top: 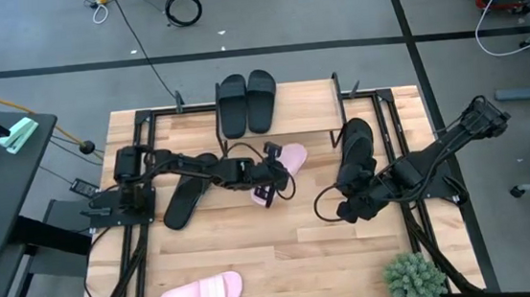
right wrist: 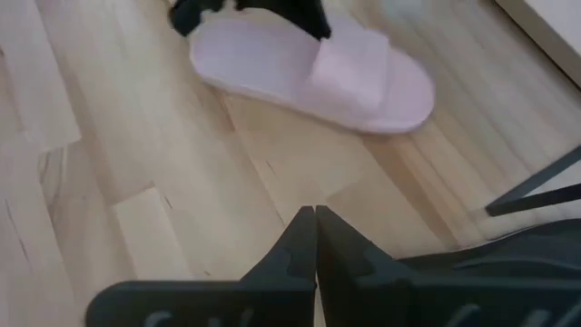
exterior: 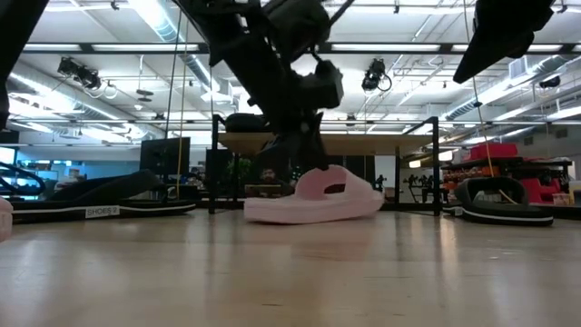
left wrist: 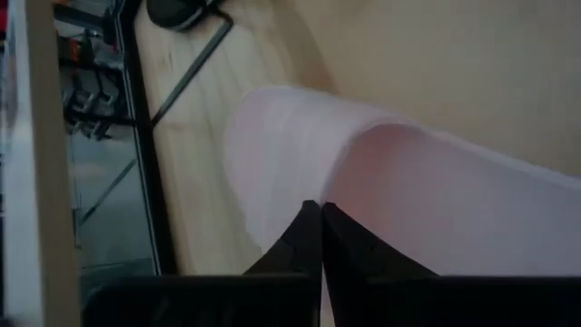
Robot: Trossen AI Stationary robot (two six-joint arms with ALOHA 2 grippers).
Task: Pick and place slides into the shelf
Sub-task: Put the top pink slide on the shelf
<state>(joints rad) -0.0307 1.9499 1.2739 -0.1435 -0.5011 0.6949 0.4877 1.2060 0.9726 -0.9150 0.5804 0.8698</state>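
Note:
A pale pink slide (top: 288, 162) lies sole down on the table's middle, also seen in the low view (exterior: 318, 200) and the right wrist view (right wrist: 309, 73). My left gripper (top: 270, 179) is shut at it, slanting down. My right gripper (top: 347, 209) hangs shut above bare wood to the right, touching nothing. Two black slides (top: 247, 102) sit side by side on the shelf (top: 299, 102) at the far edge. Another black slide (top: 185, 202) lies under my left arm, and one more black slide lies at the right. A second pink slide (top: 201, 294) rests by the near edge. My left gripper comes slanting down from the table's left, and its fingertips (left wrist: 313, 222) meet against the pink slide's upper side by the strap (left wrist: 300, 154). No gap shows between the fingers, and I cannot tell whether any of the slide is caught between them. The slide lies on the table.
A small green plant (top: 414, 278) stands at the near right corner. Black frame rails (top: 394, 137) run along both sides of the table. Bare wood (top: 303, 251) shows between the pink slides.

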